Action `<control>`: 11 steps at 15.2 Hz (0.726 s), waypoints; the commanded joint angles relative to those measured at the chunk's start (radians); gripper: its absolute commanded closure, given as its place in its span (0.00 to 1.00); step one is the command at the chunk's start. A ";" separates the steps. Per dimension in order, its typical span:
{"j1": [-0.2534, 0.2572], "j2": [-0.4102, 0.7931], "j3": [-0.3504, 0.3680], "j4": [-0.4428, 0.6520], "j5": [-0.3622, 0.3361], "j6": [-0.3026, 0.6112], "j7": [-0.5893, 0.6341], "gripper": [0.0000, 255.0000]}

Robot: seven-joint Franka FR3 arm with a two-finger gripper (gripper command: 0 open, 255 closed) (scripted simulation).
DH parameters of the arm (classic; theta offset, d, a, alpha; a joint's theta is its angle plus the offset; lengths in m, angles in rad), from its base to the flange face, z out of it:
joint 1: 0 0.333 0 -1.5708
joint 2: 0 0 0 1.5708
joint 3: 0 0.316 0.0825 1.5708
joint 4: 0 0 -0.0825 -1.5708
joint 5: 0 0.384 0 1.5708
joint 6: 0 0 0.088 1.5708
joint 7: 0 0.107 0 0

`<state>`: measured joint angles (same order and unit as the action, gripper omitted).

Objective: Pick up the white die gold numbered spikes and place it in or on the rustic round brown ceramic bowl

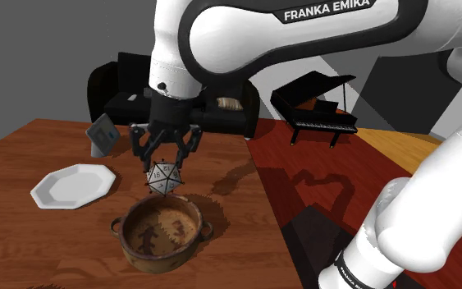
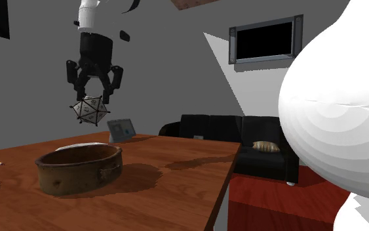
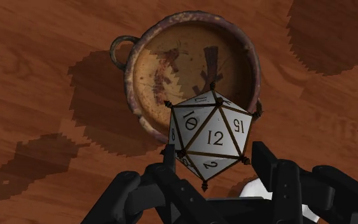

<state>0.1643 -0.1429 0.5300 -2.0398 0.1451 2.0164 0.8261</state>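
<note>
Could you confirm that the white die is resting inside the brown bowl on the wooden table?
Not quite: the white die is not resting inside the brown bowl; the gripper holds it clasped in the air above the bowl, as the second exterior view shows. The bowl does stand on the wooden table.

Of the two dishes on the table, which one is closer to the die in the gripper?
The round brown bowl with loop handles, nearly beneath the die; the flat white octagonal plate lies farther off.
</note>
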 commanded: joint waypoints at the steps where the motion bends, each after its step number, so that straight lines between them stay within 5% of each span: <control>1: 0.003 0.020 0.010 -0.003 -0.010 0.024 0.016 1.00; 11: 0.006 0.062 0.021 -0.101 -0.025 0.158 0.023 1.00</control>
<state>0.1700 -0.0855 0.5495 -2.1324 0.1221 2.1616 0.8475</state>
